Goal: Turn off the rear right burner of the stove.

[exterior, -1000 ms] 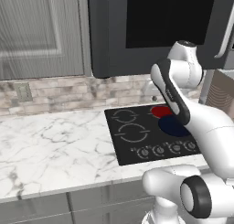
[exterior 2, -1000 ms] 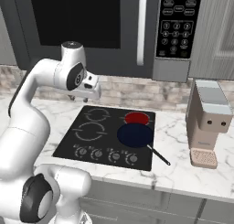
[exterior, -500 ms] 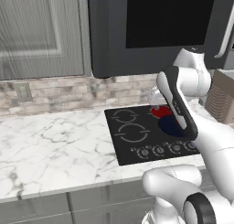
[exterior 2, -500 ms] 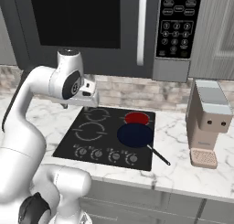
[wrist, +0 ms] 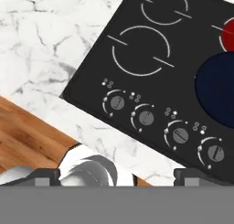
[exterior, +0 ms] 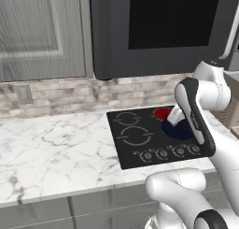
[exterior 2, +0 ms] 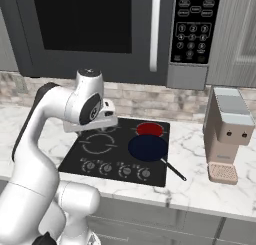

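On the marble worktop [exterior: 56, 144] the stove [wrist: 91, 72] is seen with its four knobs [wrist: 118, 103] lined along the front edge, and the rear right burner [exterior 2: 149, 129], at the back right behind the dark blue pan [exterior 2: 148, 146], is shown glowing red, so it is judged not yet switched off. The fingers [wrist: 117, 175] are held spread wide and empty above the front of the stove. Which knob governs that burner cannot be told, so the small marks beside each one are best read first; the fingers are then best lowered squarely over it, closed and twisted.

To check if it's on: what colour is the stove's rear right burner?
Bright red: the rear right burner glows on the black stove, clearest in the right base view.
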